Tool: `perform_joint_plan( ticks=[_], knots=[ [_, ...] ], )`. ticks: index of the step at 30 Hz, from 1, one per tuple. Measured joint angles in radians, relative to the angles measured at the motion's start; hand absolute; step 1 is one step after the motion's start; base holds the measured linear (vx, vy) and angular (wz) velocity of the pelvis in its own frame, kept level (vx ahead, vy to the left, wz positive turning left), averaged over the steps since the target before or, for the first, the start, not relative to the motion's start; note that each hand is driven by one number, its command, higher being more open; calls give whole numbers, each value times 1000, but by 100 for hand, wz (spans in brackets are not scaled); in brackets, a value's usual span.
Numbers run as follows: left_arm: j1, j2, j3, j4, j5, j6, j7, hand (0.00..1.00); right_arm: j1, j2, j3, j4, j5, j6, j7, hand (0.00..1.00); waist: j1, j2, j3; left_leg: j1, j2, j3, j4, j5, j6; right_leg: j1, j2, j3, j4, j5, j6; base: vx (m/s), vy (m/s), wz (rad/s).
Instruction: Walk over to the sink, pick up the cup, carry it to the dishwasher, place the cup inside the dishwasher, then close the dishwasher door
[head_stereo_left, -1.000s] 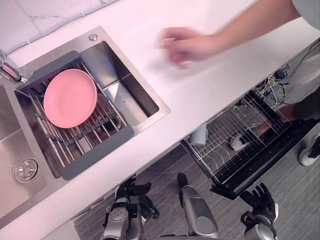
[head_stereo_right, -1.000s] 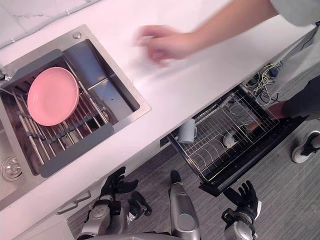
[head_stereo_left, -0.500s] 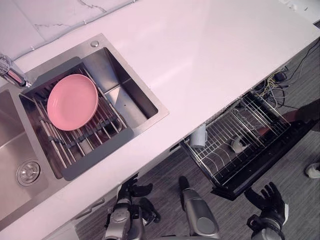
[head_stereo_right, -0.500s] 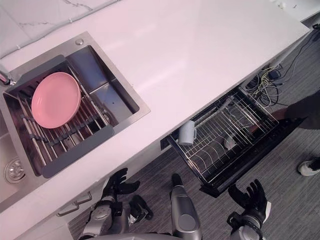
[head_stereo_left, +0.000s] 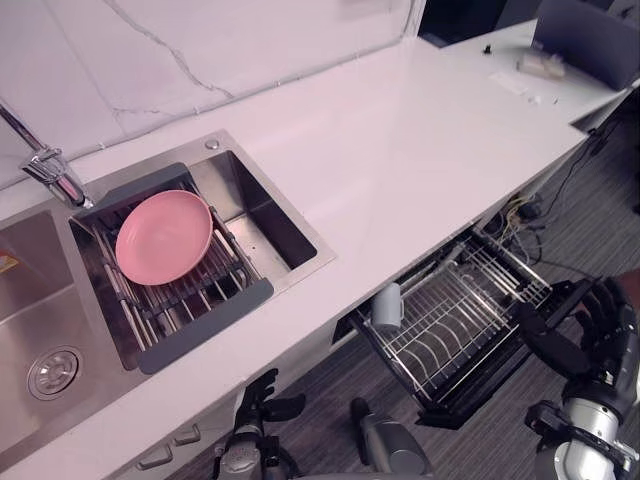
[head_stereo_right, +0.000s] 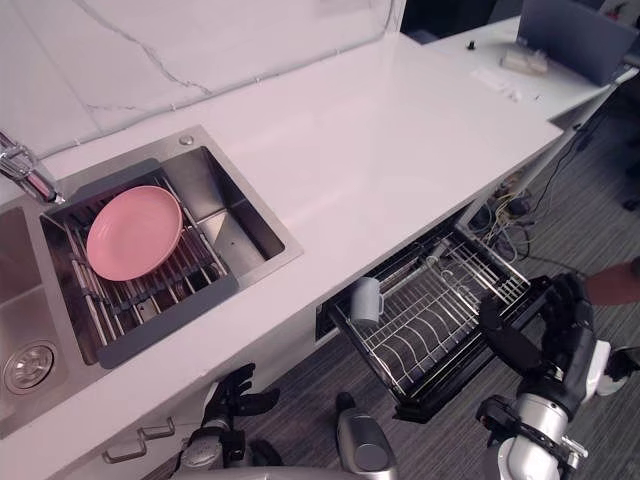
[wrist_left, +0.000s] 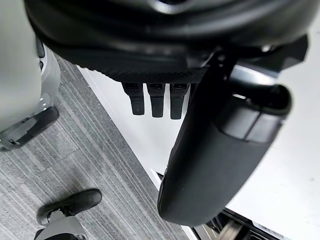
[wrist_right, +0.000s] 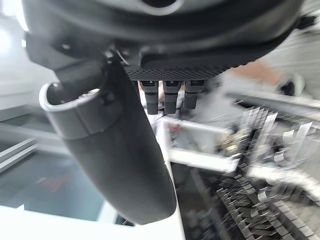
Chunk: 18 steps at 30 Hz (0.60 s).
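Note:
The cup (head_stereo_left: 386, 306) is a pale grey mug that lies in the near left corner of the pulled-out wire rack (head_stereo_left: 455, 325) of the dishwasher, under the counter edge. The dishwasher's black front stands along the rack's outer edge. My right hand (head_stereo_left: 592, 335) is raised in front of the rack's right end, open with its fingers spread and holding nothing. Past its fingers (wrist_right: 170, 97) the right wrist view shows the rack's wires (wrist_right: 260, 165). My left hand (head_stereo_left: 258, 393) hangs low by the cabinet front, open and holding nothing, with its fingers (wrist_left: 156, 100) straight.
A steel sink (head_stereo_left: 262, 205) holds a grey drain rack with a pink plate (head_stereo_left: 163, 237), and a faucet (head_stereo_left: 45, 165) stands behind it. The white counter (head_stereo_left: 420, 140) is bare, and a grey panel stands on a separate table beyond its far end. Loose cables (head_stereo_left: 525, 210) hang behind the dishwasher. Part of a person (head_stereo_right: 612, 283) shows at the right edge.
The camera has tilted up, shifting the whole picture. The person's arm over the counter has withdrawn. My right hand has risen level with the rack. The cup has stayed in the rack.

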<state>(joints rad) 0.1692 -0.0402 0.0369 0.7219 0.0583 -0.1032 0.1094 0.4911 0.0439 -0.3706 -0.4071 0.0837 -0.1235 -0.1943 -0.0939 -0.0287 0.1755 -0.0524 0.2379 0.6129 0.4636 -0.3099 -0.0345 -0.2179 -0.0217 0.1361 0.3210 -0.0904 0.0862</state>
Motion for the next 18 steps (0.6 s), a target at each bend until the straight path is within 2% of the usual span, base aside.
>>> perform_joint_plan(
  ticks=[3, 6, 11, 13, 18],
  knots=[
    [16, -5, -9, 0, 2, 0, -2, 90, 9, -4, 60, -33, -48, 0, 23, 90, 2, 2, -33, 2, -12, -26, -12, 3, 2, 20, -15, -28, -13, 0, 0, 2, 12, 23],
    [21, -4, -27, 0, 2, 0, -4, 90, 2, -18, 111, -82, -82, 0, 35, 90, 20, -3, -55, 2, -35, -51, -42, 20, 6, 34, -35, -57, -21, 0, 0, 8, 11, 31],
    [26, 4, -30, 12, 3, -2, -8, 90, -99, -143, 192, -106, -110, -42, 68, 90, 29, -17, -85, -4, -85, -128, -104, 57, 14, 65, -73, -119, -61, 1, 4, 6, -4, 45],
    [6, 26, -39, 52, 3, -7, -14, 90, -185, -235, 245, -43, -117, -79, 107, 90, 32, -29, -93, -1, -119, -178, -152, 91, 23, 88, -91, -154, -92, 7, 12, 19, -22, 53],
    [-26, 67, -45, 105, 3, -12, -29, 90, -348, -392, 328, 180, -126, -88, 168, 90, 53, -43, -103, -3, -175, -273, -223, 143, 42, 133, -119, -200, -149, 26, 24, 29, 4, 50]
  ],
)
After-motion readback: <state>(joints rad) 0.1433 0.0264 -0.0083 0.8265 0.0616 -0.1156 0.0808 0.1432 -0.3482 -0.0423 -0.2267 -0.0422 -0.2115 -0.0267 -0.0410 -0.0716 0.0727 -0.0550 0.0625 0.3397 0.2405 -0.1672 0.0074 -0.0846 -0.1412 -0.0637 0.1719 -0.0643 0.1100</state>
